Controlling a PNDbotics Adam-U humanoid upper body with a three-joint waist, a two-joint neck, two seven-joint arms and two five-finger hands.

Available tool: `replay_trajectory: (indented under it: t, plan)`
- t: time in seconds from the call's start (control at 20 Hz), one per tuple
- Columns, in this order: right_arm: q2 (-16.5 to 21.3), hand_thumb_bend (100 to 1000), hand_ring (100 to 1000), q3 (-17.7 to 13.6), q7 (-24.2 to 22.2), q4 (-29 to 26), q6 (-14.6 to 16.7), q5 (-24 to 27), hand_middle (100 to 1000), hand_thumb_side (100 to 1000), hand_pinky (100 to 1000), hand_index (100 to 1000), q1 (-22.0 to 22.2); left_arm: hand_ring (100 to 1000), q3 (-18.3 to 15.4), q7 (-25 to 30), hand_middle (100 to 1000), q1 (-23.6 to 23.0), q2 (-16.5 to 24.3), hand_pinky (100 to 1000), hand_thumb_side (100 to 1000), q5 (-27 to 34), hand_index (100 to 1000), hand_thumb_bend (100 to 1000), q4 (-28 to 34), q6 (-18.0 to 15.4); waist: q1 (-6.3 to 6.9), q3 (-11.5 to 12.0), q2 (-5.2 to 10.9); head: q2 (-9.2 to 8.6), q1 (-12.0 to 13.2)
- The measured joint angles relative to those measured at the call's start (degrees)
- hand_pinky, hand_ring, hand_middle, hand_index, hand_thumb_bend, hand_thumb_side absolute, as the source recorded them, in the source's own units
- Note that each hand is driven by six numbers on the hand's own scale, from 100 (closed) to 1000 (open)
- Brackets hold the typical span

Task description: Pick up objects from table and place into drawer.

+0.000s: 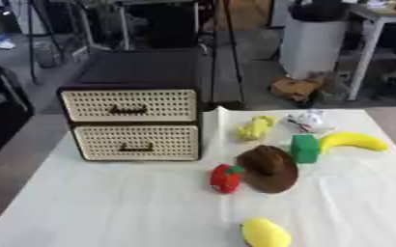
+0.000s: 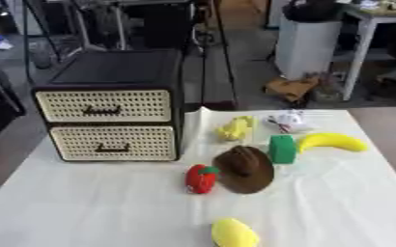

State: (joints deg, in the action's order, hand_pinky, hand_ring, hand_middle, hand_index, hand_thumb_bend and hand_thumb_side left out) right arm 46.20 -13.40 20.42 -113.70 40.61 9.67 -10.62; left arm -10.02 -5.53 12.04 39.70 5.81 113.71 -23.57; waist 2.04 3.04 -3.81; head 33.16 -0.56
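Observation:
A dark chest with two cream wicker drawers, the upper drawer [image 1: 130, 105] and the lower drawer [image 1: 136, 142], stands shut at the table's back left. To its right lie a small yellow object [image 1: 256, 128], a white crumpled object [image 1: 305, 120], a banana [image 1: 353, 141], a green block [image 1: 304, 148], a brown hat-shaped object [image 1: 269, 168] and a red pepper-like object [image 1: 225, 178]. A yellow lemon-like object [image 1: 265, 233] sits near the front edge. Neither hand shows in either view.
The white-covered table [image 1: 108, 202] has bare cloth at the front left. Behind it are a white bin [image 1: 313, 46], a table leg [image 1: 362, 60] and a brown bundle [image 1: 296, 88] on the floor.

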Motion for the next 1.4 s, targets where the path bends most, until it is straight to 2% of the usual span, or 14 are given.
replay_trajectory:
  t: [0.25,0.6,0.85,1.05,1.1,1.15,1.25,1.4]
  plan:
    - [0.00,173,769,0.01,0.02,0.00,-0.12,0.00,719,1000,655,834,-0.02,542,2.05,4.43,528,0.02,3.56,385,842,-6.99,926,100,0.04,4.57,0.16,-0.27,0.04,1.30,0.49]
    - [0.03,180,769,0.33,-0.13,0.00,-0.27,0.00,717,1000,656,833,-0.03,477,5.32,15.24,474,-0.03,9.63,331,841,-12.18,964,100,0.14,6.66,0.39,-0.59,0.05,2.05,0.68]
    - [0.04,188,768,0.38,-0.28,0.00,-0.38,0.00,716,1000,656,832,-0.22,396,7.73,23.92,403,-0.22,12.87,268,736,-13.63,951,100,0.15,7.74,0.41,-0.72,0.03,2.03,0.79]
    - [0.04,196,768,0.70,-0.51,0.00,-0.53,0.00,715,1000,656,832,-0.29,345,9.34,29.29,363,1.17,14.62,227,693,-14.38,960,100,0.16,9.21,0.47,-0.86,-0.07,1.98,0.82]
    - [0.04,197,768,0.72,-0.61,0.00,-0.49,0.00,714,1000,657,832,-0.30,304,9.79,30.42,325,1.64,15.04,208,679,-14.63,957,100,0.16,9.69,0.49,-0.90,-0.09,1.97,0.82]
    - [0.04,198,768,0.73,-0.66,0.00,-0.48,0.00,714,1000,657,832,-0.32,299,10.26,31.42,320,2.04,15.37,204,679,-14.82,956,100,0.16,10.13,0.50,-0.96,-0.09,1.96,0.82]
    - [0.04,202,769,0.77,-0.81,0.00,-0.47,0.01,713,1000,658,831,-0.46,216,11.36,33.36,239,2.94,15.84,136,601,-14.98,941,100,0.17,11.14,0.50,-1.05,-0.12,1.90,0.81]
    - [0.04,204,769,1.05,-0.98,0.00,-0.55,0.02,712,1000,659,831,-0.49,149,12.78,35.26,172,4.42,16.20,100,543,-15.01,914,100,0.17,12.89,0.49,-1.13,-0.14,1.72,0.75]
